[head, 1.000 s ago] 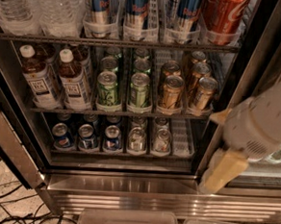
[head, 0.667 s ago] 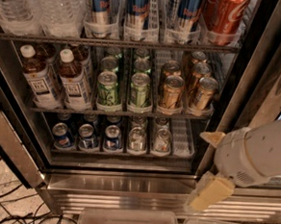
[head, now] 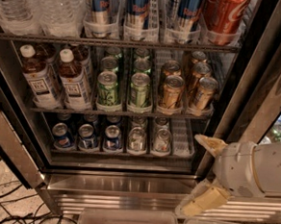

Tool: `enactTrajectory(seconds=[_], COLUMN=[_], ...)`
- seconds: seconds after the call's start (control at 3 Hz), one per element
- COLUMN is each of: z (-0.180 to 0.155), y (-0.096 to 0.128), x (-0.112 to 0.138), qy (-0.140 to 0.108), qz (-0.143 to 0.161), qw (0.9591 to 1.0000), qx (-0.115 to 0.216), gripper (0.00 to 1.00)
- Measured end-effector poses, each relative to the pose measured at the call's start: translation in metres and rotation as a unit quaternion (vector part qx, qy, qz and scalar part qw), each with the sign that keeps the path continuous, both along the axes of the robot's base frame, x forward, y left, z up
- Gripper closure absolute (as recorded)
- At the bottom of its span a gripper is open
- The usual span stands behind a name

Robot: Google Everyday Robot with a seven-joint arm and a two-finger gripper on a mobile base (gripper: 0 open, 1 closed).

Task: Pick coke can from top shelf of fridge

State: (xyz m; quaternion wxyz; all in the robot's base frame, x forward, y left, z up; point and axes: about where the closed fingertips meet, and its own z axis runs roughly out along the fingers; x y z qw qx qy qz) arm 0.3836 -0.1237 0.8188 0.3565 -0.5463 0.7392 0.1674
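Spread wide and empty, the gripper (head: pixel 205 173) hangs low at the right, before the fridge (head: pixel 125 192) base. Well above it, the coke can (head: pixel 224 14), red with white script, stands in the rightmost lane of the top shelf (head: pixel 116 43), beside blue-and-silver cans (head: pixel 138 8).

The fridge (head: pixel 125 192) is viewed by a single camera placed in front of it, raised and tilted downward, held close. Three racks are taken in, from the top shelf (head: pixel 116 43) down to the fridge's base. The gripper (head: pixel 194 174) is seen before the fridge's lower right corner, fingers spread apart.
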Motion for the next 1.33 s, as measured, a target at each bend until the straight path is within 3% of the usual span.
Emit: enactTrajectory(seconds=[0.67, 1.0, 1.33], z=[0.002, 0.011, 0.029], y=[0.002, 0.011, 0.023], x=[0.002, 0.023, 0.057], qy=[-0.005, -0.035, -0.08], qz=[-0.006, -0.026, -0.063], qw=[0.9999, 0.9974, 0.9861], qx=[0.011, 0.057, 0.131], gripper=[0.0, 0.0, 0.0])
